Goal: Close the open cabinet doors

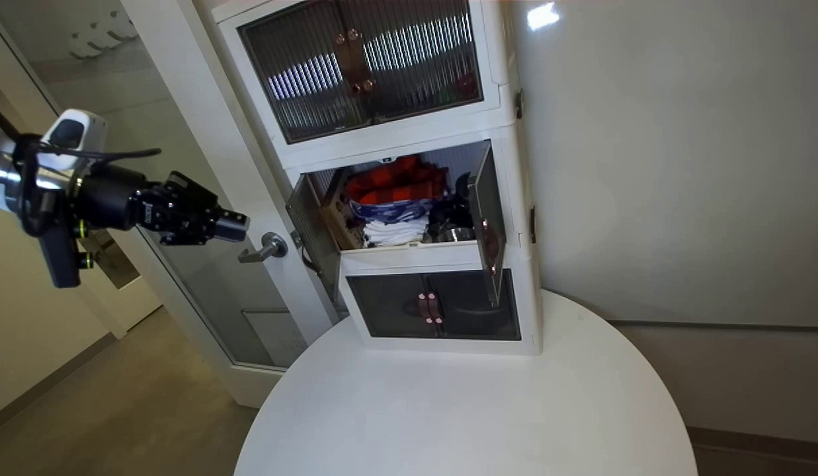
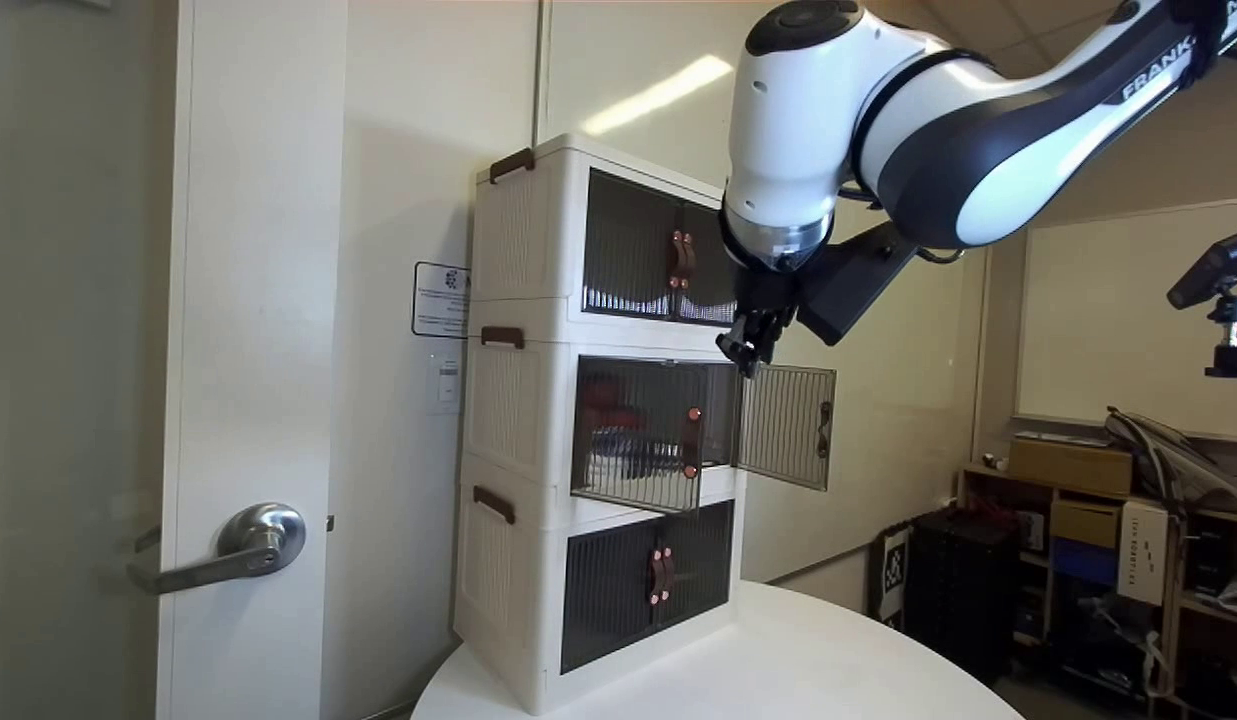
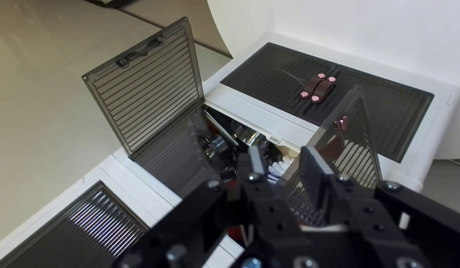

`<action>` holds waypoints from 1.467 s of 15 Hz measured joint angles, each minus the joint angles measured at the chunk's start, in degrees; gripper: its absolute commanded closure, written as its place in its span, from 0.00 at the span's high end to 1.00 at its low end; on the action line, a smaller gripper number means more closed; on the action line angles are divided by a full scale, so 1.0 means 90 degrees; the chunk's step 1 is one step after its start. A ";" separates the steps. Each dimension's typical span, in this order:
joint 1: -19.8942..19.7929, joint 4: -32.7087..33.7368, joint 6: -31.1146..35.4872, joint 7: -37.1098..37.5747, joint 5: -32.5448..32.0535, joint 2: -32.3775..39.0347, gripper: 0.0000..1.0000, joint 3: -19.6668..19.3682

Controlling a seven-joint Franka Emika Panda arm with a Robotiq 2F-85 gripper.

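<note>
A white cabinet [image 2: 523, 235] of three stacked compartments stands near the rim of a round white table [image 1: 435, 416], and the two open doors [image 3: 151, 88] are on its middle compartment [image 2: 513, 405]. As both exterior views show, the left door [image 2: 638, 440] is hinged at the left edge of that compartment and the right door [image 2: 786, 428] at its right edge. Both stand upright, swung outward, their free edges pointing away from the cabinet's front. The panels look nearly square, so I cannot tell a long axis; the brown handle [image 2: 691, 443] on the left door runs up and down beside its free edge. In all there are six doors: these two, plus two closed top doors [image 1: 422, 73] and two closed bottom doors [image 1: 382, 307]. Three brown grips [image 2: 502, 337] sit on the side of the cabinet, one per compartment. Inside the middle compartment lie one red checked cloth [image 1: 395, 182], one blue and white cloth [image 1: 392, 210], a white stack [image 1: 395, 231] below them, and at least one shiny metal pot or bowl [image 3: 250, 137]. There is one claw [image 3: 282, 159]; in the wrist view its two fingertips [image 3: 319, 160] stand apart with a fairly narrow gap, gripping nothing. In an exterior view clear space shows between the claw [image 1: 233, 227] and the left door.
</note>
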 measured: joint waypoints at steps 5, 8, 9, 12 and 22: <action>0.0106 0.0449 -0.0052 0.0647 -0.0972 0.0734 0.00 -0.0180; 0.0207 0.0723 -0.0075 0.0806 -0.1308 0.1147 0.00 -0.0306; 0.0243 0.0806 -0.0090 0.0841 -0.1391 0.1258 0.00 -0.0333; 0.0357 0.1030 -0.0133 0.0885 -0.1571 0.1512 0.00 -0.0389; 0.0510 0.1523 -0.0135 0.1009 -0.1983 0.1817 0.00 -0.0554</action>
